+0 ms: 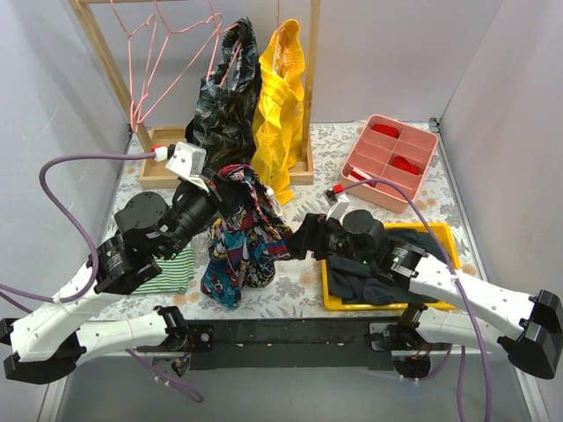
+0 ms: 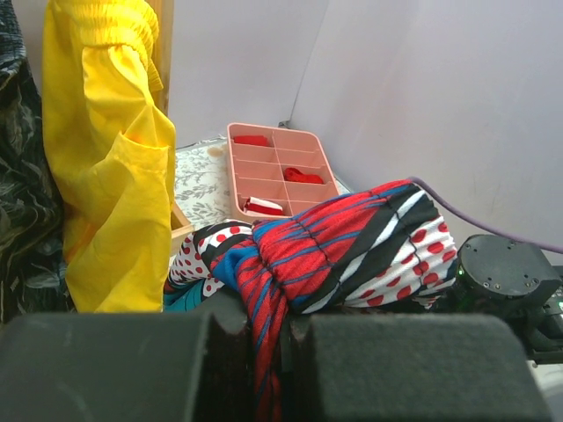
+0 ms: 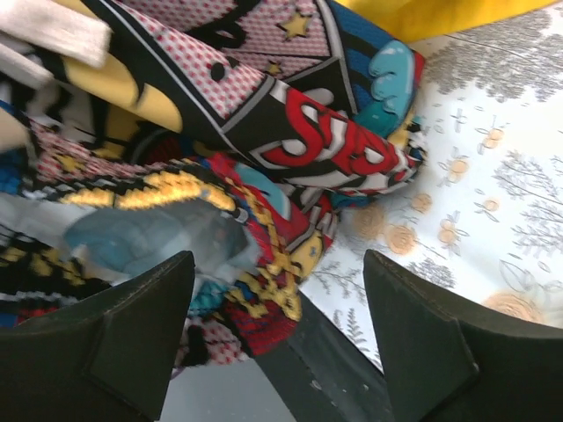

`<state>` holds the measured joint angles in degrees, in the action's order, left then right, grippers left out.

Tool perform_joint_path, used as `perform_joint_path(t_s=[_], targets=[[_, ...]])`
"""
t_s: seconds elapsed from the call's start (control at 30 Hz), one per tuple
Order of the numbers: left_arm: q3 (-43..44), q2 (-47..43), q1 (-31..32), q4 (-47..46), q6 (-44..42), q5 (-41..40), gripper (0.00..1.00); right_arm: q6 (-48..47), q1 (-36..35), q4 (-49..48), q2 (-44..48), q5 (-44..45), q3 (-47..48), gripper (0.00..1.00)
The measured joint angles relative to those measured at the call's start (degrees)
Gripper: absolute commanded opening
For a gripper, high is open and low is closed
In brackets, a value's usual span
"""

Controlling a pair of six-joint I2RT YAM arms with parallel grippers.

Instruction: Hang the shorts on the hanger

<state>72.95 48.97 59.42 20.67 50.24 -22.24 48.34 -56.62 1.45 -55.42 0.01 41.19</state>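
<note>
Left pincer (image 2: 264, 338) is clamped on a bunched fold of the comic-print shorts (image 1: 242, 242). It holds that end up off the bench (image 1: 303, 286) so the rest drapes down. Right pincer (image 3: 277, 343) stands apart and empty just beside the hanging lower edge, likely positioned for a second hold to spread the cloth. Pink wire hangers (image 1: 176, 69) hang bare on the wooden rack (image 1: 111, 75), well apart from the shorts.

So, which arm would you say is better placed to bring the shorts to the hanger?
Left: the left fingers clamp the shorts, and the hanger hangs rear-left; the right fingers stand open, holding nothing.
</note>
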Motion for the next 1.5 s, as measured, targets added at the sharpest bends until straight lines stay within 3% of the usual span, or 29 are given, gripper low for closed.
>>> perform_joint_path(t_s=[0.07,0.13,0.17,0.2,0.3,0.33,0.57,0.77,0.97,1.1,1.17,1.2,1.23,1.3,1.33,1.4,1.5], targets=[[-0.39,-0.2,0.0,-0.24,-0.11,0.39,0.0,0.39,-0.02,-1.42,-0.57,-0.68,-0.02,0.73],[-0.55,-0.31,0.0,-0.44,-0.15,0.96,0.0,0.83,0.0,-2.91,-1.27,-0.9,-0.02,0.59],[-0.63,-0.37,0.0,-0.59,-0.17,1.16,0.0,0.68,0.0,-3.17,-1.49,-0.7,-0.02,0.51],[-0.9,-0.63,0.0,-0.9,-0.22,1.55,0.0,0.59,0.09,-3.34,-1.64,-0.42,-0.02,0.31],[-1.57,-1.6,0.0,-1.11,-0.22,2.16,0.0,-1.57,0.94,-1.68,-2.64,0.31,1.86,0.05],[-1.88,-2.03,0.0,-1.31,-0.13,2.21,0.0,-2.84,1.49,0.83,-3.34,1.27,4.26,0.01],[-4.72,-7.17,0.0,-0.28,2.82,0.35,0.0,-15.61,2.29,13.51,-4.98,14.43,31.15,0.01],[-10.75,-8.59,0.0,5.68,14.88,-8.61,0.0,-23.02,2.29,17.86,-6.6,20.55,48.83,0.01],[-18.88,-3.65,-0.37,9.73,25.44,-12.07,0.0,-24.57,2.29,21.81,-8.11,24.24,46.03,0.01],[-27.45,-0.72,-4.48,8.44,29.83,-6.78,0.0,-24.48,3.39,25.64,-13.44,26.8,38.29,0.01],[-31.98,0.13,-8.55,6.75,31.85,-2.05,0.15,-24.48,5.22,27.04,-17.68,26.47,33.97,0.01],[-34.12,0.31,-10.16,6.25,32.83,0.0,0.28,-24.46,6.67,27.8,-20.0,26.03,31.32,0.01],[-36.06,0.28,-11.34,5.73,33.51,1.92,0.33,-24.44,8.13,28.39,-21.86,25.27,28.74,0.01],[-37.83,0.13,-11.8,5.2,33.94,5.6,0.46,-24.5,10.51,29.53,-23.87,23.52,24.83,0.01],[-38.01,0.07,-11.8,5.05,34.03,8.0,0.57,-24.52,11.56,30.42,-24.63,22.73,24.06,0.01],[-37.83,-0.63,-11.78,3.98,33.11,11.37,0.65,-24.61,12.94,30.93,-25.53,21.75,23.87,0.01],[-36.46,-3.37,-11.78,3.96,31.5,16.39,0.69,-24.76,13.4,30.34,-25.57,20.48,24.17,0.01]])
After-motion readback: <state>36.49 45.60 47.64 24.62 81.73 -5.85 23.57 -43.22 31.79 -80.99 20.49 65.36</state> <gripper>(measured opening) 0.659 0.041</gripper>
